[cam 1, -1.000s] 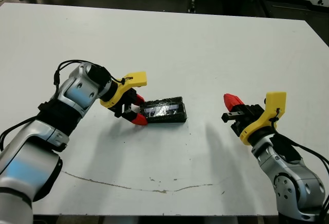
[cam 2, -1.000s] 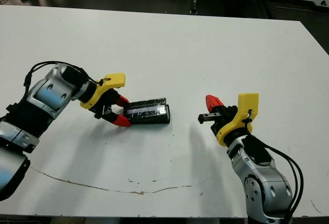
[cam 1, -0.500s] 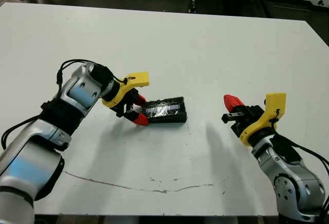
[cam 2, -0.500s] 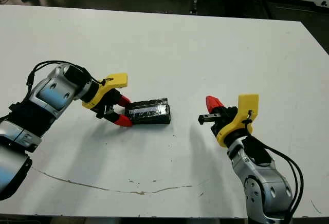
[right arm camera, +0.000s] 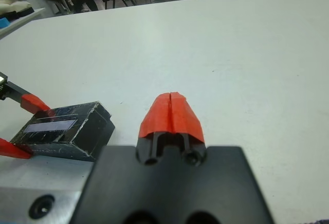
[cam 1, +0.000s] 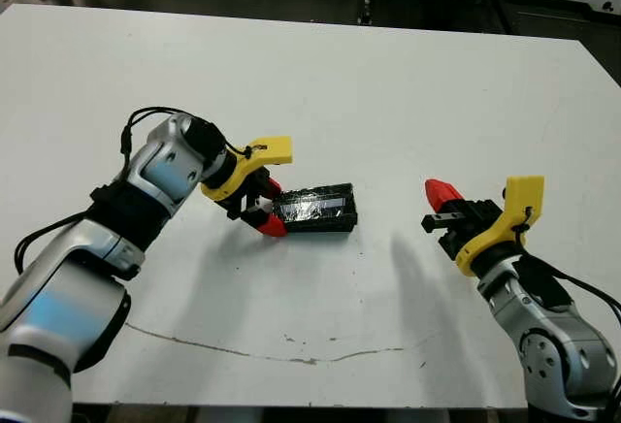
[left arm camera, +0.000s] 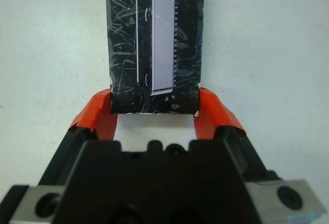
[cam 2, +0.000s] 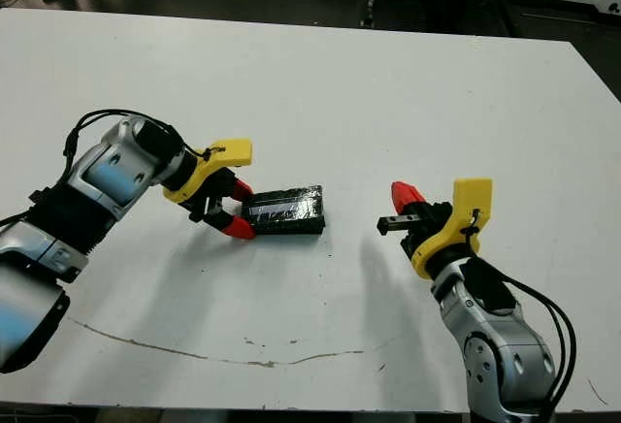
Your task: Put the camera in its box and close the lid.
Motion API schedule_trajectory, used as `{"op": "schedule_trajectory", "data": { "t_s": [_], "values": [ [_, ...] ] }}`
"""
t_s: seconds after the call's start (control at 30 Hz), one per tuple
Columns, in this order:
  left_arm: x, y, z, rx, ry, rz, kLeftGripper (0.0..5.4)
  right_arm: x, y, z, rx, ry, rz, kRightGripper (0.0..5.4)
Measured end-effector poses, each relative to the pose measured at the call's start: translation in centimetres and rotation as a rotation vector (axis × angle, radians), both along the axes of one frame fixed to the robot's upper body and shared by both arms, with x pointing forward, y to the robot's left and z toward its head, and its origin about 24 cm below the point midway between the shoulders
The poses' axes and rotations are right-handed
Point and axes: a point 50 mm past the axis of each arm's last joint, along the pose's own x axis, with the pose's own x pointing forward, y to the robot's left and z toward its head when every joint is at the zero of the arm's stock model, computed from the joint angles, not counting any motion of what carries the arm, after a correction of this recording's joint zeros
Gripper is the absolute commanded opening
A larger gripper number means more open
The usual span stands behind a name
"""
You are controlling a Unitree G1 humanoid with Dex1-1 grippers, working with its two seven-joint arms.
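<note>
The box (cam 1: 315, 211) lay near the middle of the white surface (cam 1: 388, 93) with the lid (left arm camera: 154, 39) already on it, its crinkly glossy top and pale strip facing up; the camera could not be seen, so presumably it was shut inside. The left pincer (cam 1: 267, 207) straddled the box's short end nearest that arm, its two red fingers (left arm camera: 97, 116) spread about the width of the box and touching its two long sides at the corners, as the left wrist view showed. Whether it was squeezing or only bracketing the end could not be told. The right pincer (cam 1: 441, 193) hovered well apart on the other side, its red tips pressed together and holding nothing. The box looked small, light and stiff, so it would likely slide on the smooth surface under a sideways push rather than resist. The shiny film on the lid seemed slick, and a shallow lid of this kind might sit proud at one corner. A hold across the narrow width, low on the black walls, seemed safest, with any closing pressure put straight down on the lid's flat top. Against the picture of a second before, the left arm had shifted slightly toward the robot's right and the box had moved a little the same way with it, while the right arm had stayed almost where it was.
</note>
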Motion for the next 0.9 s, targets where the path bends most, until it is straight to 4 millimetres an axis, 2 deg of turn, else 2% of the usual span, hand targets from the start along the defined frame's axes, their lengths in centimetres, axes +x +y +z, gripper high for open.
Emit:
{"op": "schedule_trajectory", "data": {
  "t_s": [0.9],
  "values": [
    [0.26,-0.80,0.40,0.075,-0.030,-0.070,3.16,-0.06,-0.03,-0.09,0.000,0.004,0.000,0.00]
  ]
}}
